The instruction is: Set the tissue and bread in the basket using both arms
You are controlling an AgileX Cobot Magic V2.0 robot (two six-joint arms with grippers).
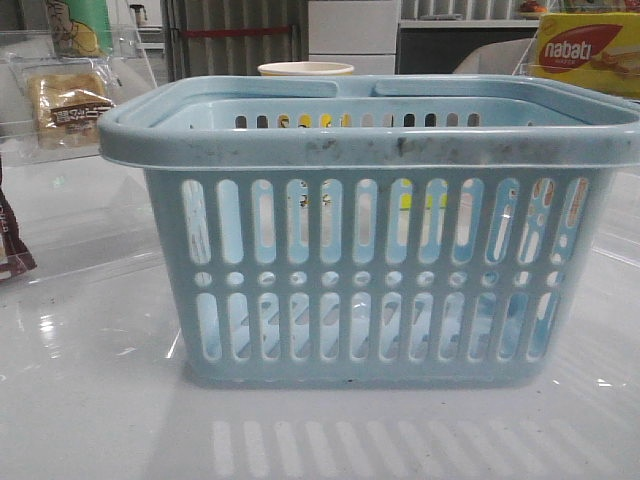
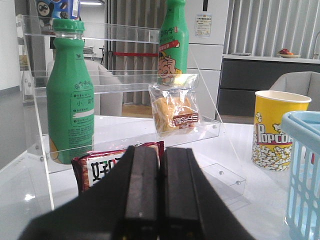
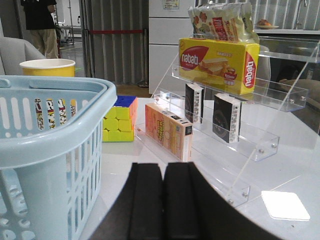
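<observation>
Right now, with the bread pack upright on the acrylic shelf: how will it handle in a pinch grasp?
The bread sits in a loose clear wrapper with a crimped top, so the film will probably crumple and slip before the left tool bites. It looks light and soft, likely squashing under firm closure. Leaning on the acrylic shelf, it may tip if nudged.

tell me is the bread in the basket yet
Out. The bread stands upright on the clear shelf, apart from the basket.
</observation>
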